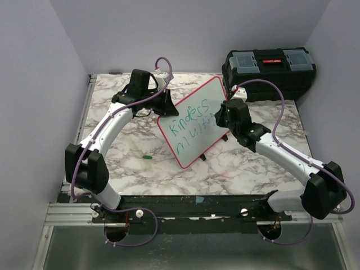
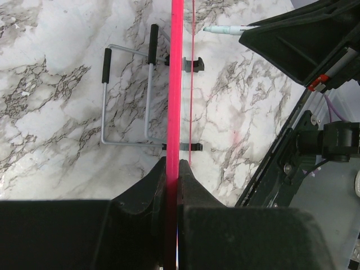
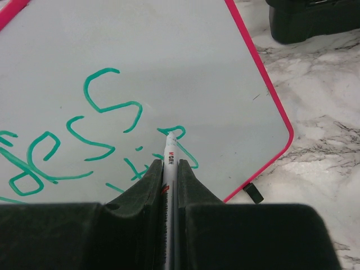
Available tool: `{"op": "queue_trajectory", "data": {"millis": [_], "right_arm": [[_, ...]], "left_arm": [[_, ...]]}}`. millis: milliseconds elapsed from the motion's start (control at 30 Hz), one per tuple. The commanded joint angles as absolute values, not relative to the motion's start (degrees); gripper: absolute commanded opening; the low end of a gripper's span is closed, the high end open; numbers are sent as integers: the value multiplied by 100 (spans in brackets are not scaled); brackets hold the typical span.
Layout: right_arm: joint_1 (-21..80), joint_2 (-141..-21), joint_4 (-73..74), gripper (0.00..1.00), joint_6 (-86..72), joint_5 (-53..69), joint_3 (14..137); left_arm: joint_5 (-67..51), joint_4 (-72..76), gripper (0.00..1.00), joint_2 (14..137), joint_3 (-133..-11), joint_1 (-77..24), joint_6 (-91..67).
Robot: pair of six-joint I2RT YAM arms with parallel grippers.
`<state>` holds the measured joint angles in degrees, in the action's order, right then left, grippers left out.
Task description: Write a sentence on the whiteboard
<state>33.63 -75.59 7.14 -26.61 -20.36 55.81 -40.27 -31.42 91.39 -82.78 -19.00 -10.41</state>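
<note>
While left pincer (image 2: 172,169) clamps whiteboard (image 1: 216,95) edge, right pincer (image 3: 170,169), reaching inward, holds marker (image 3: 170,149) at sentence (image 1: 190,117).

Marble-patterned table (image 1: 225,169): black toolbox (image 1: 270,70) is set upper right, green marker cap (image 1: 147,157) lower left, wire stand (image 2: 153,44) laid flat.

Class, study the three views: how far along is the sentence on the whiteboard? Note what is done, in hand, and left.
Done: the sentence has its first line, "Kindess", in green on the whiteboard. In hand: the left gripper clamps the board's red rim; the right gripper holds the marker, tip at the second line's end. Left: finishing that scribbly line, perhaps more.
</note>
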Motion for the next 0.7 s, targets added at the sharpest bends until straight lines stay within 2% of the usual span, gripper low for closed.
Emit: {"op": "queue_trajectory", "data": {"millis": [0, 667], "right_arm": [[3348, -7431, 885, 1, -2680, -2412, 5664], [3234, -8243, 704, 1, -2554, -2307, 6280]], "left_arm": [[-3621, -3049, 0, 8917, -8235, -1898, -695], [-3621, -3057, 0, 8933, -8235, -1903, -690]]}}
